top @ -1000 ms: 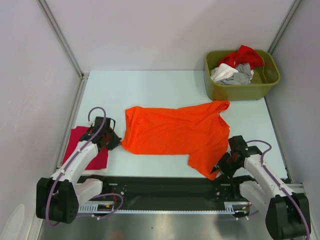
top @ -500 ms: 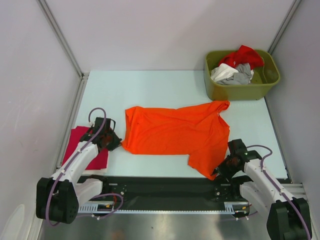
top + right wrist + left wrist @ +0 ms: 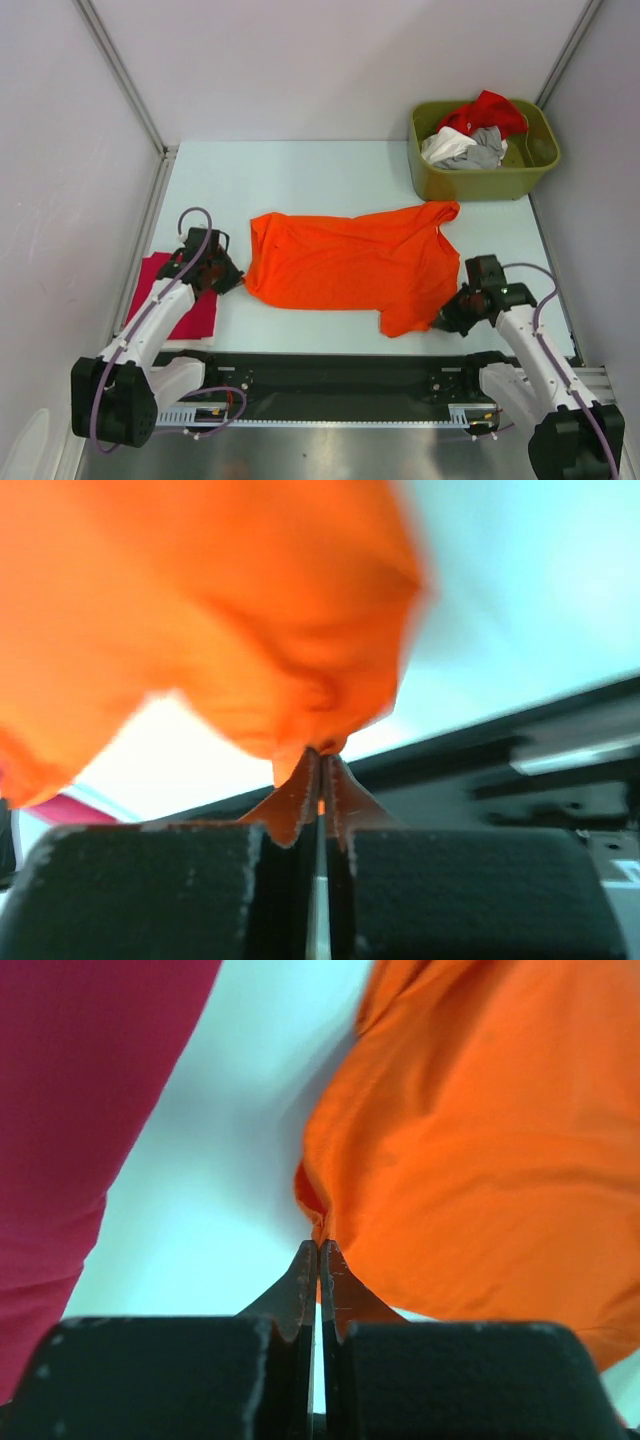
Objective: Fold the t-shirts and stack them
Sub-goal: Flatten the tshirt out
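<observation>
A large bright orange t-shirt (image 3: 350,265) lies spread on the table's middle. My left gripper (image 3: 238,284) is shut on its near left corner; in the left wrist view the cloth (image 3: 480,1140) is pinched at the tips (image 3: 320,1250). My right gripper (image 3: 441,322) is shut on its near right corner and holds it lifted; the cloth (image 3: 220,610) bunches at the tips (image 3: 321,758). A folded magenta-red t-shirt (image 3: 175,300) lies at the left edge, also in the left wrist view (image 3: 70,1110). Red (image 3: 487,110), white (image 3: 445,145) and grey (image 3: 487,148) t-shirts are in the bin.
The olive-green plastic bin (image 3: 480,180) stands at the back right corner. A black rail (image 3: 340,375) runs along the table's near edge. White walls close in both sides and the back.
My right gripper has moved away from the near edge, pulling the orange shirt's near right corner with it. My left gripper has shifted slightly forward with its corner.
</observation>
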Motion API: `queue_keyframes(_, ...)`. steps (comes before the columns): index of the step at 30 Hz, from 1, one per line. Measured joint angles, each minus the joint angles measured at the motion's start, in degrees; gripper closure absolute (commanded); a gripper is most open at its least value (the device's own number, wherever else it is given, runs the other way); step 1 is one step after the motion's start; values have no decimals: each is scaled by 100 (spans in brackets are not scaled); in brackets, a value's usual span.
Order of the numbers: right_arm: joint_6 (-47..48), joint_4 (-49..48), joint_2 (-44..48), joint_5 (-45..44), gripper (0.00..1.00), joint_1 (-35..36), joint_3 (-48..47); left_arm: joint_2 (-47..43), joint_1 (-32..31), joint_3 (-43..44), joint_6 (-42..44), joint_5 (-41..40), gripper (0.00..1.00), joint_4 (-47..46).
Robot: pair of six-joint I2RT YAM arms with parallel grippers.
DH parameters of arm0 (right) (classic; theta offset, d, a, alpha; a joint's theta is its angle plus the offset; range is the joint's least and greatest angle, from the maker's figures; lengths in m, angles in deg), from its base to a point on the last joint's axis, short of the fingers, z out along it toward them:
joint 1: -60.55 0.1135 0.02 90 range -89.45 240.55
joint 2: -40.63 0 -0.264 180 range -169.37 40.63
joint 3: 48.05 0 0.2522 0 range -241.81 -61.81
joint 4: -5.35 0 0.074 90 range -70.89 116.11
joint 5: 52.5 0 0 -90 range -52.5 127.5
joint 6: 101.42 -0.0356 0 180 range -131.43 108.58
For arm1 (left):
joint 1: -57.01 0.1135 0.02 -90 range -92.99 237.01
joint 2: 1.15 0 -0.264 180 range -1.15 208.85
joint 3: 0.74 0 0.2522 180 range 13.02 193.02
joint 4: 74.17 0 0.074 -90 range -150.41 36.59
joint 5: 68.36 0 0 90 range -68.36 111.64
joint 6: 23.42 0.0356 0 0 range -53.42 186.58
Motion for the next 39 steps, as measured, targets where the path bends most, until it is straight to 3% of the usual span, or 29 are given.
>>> queue_keyframes(5,769,131,-636,-129,100,-501,-1773,-13,0,981,396,-85,100,188)
queue_keyframes(15,1950,662,-1794,-289,100,-925,-6815,-44,0,3742,1432,-614,100,302)
queue_keyframes(24,2719,1003,-1541,197,100,-925,-9742,-109,-79,5991,2258,-699,100,212)
queue_keyframes(32,2887,896,-649,481,100,-866,-10915,-979,-765,7042,2798,-1152,100,151)
queue_keyframes(36,2824,804,-481,479,100,-833,-10924,-1255,-1040,7447,3112,-1644,100,-48)
queue_keyframes(39,2778,772,-481,348,100,-828,-10406,-1209,-1176,7346,3305,-1862,100,-291)
